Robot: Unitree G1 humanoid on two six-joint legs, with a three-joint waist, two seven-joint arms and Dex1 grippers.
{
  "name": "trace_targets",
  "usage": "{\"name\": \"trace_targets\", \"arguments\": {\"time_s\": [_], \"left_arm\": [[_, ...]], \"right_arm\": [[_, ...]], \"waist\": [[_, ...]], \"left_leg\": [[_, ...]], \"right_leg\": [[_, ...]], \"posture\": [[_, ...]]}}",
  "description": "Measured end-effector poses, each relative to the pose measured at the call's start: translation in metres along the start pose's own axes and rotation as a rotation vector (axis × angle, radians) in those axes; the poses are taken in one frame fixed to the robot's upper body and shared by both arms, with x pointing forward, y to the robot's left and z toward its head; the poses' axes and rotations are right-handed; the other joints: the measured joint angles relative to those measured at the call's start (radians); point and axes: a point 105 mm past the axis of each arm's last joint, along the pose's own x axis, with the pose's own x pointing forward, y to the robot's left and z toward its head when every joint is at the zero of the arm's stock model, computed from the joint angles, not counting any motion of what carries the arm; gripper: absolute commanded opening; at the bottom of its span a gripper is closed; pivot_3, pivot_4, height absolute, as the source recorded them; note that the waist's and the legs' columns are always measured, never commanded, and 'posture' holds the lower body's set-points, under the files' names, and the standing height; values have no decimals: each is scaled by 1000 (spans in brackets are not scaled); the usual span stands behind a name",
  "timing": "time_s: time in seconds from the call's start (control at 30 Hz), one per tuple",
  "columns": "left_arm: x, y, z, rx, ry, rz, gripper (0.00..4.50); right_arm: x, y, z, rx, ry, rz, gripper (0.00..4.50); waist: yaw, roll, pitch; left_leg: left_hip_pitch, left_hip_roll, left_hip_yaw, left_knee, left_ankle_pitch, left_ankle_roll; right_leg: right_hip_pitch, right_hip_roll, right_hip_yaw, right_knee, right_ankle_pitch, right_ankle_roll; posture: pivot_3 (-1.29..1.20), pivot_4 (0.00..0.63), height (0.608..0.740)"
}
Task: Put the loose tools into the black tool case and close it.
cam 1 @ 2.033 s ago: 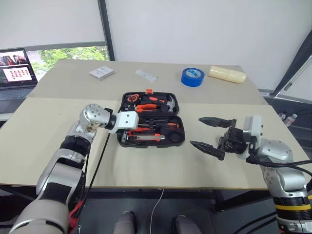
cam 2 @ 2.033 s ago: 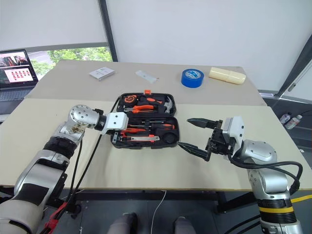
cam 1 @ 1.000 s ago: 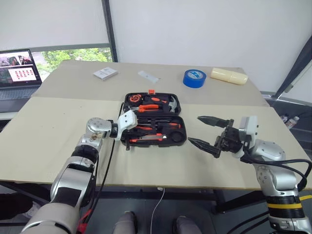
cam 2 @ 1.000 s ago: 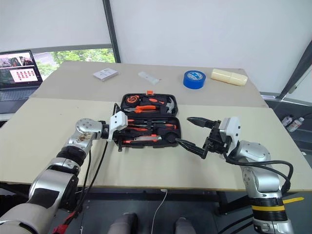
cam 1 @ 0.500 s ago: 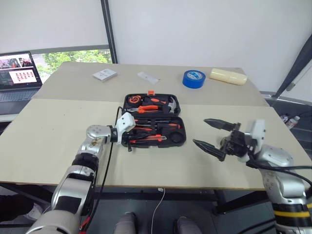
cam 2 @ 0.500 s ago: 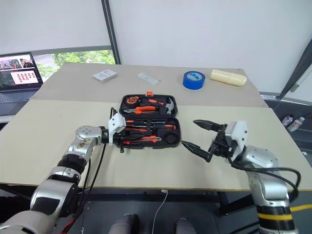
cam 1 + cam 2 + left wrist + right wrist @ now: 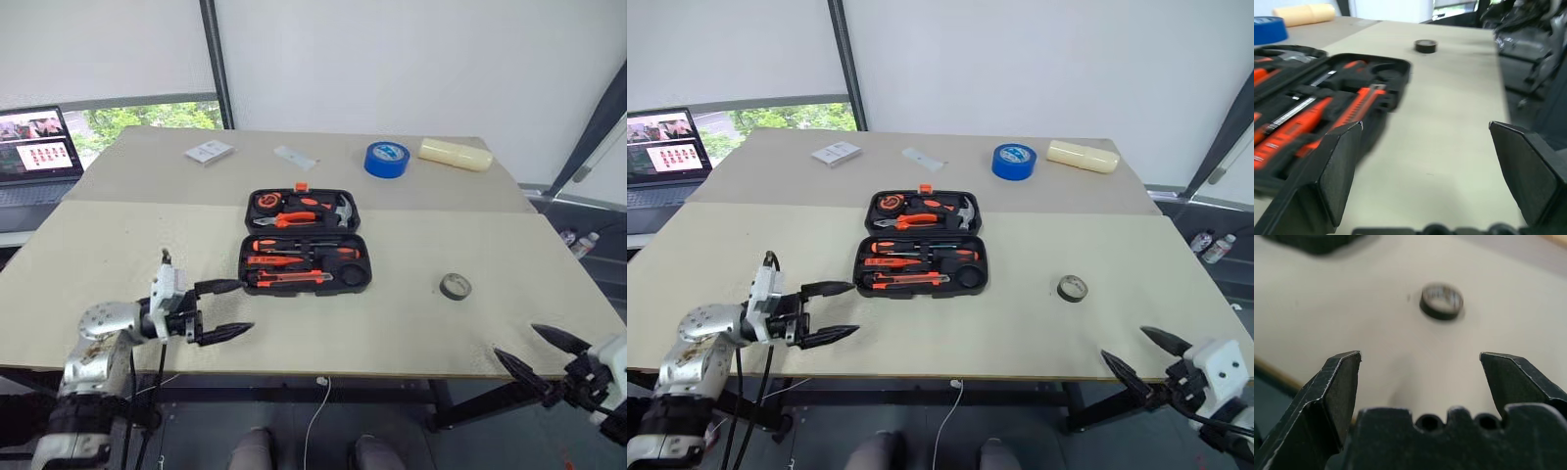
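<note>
Both arms have pulled back from the case (image 7: 306, 247). I see my left gripper (image 7: 221, 308) released near the desk's (image 7: 118, 235) front edge, left of the case, empty. My right gripper (image 7: 1144, 354) hangs spread off the front right corner. Open case sits mid-desk, knife (image 7: 291, 278) in its front slot. Grey tape roll (image 7: 455, 286) lies loose right of it.

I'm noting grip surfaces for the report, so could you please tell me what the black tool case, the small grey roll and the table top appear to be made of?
Black tool case: likely moulded plastic, matte, with rounded corners and shaped slots.
Small grey roll: probably tape, a dull dark ring with a paler inner face; the material is uncertain.
Table top: pale beige boards, matte, seemingly wood or fibreboard, with a seam between the panels.
</note>
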Motion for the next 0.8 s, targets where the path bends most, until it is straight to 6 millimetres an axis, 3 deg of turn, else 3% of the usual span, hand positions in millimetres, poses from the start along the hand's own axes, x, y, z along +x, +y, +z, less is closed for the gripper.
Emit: {"name": "trace_targets", "arguments": {"time_s": [0.07,0.17,0.3,0.57,0.67,0.8], "left_arm": [[2,-6,4,6,-13,-18,4463],[7,-10,13,38,-39,-37,4463],[13,-10,19,54,-69,-18,4463],[25,-16,27,63,-92,-28,4463],[26,-21,26,53,-93,-29,4500],[26,-27,23,38,-88,-23,4500]], "right_arm": [[5,-1,5,-16,9,25,4500],[31,-6,33,-86,17,113,4500],[64,-7,52,-129,63,213,4500],[114,-9,44,-146,253,330,4500],[124,-11,37,-166,324,361,3796],[134,-19,31,-192,378,340,2492]], "waist": [[-1,0,0],[-13,0,0],[-17,0,0],[-11,-1,1],[-10,-1,1],[-11,-1,1]], "left_leg": [[2,0,0,0,0,0],[5,0,1,0,0,0],[9,0,0,-2,0,0],[6,-2,0,-2,2,9],[7,-2,0,-3,2,9],[7,-2,0,-2,2,9]], "right_leg": [[1,0,0,-1,0,0],[5,0,1,-1,1,-1],[11,1,1,-3,0,-1],[11,0,1,-5,-3,-2],[11,1,1,-4,-3,-2],[10,1,1,-4,-4,-1]], "posture": [[0,150,740],[0,150,740],[0,150,740],[0,150,740],[0,150,740],[0,150,740]]}}
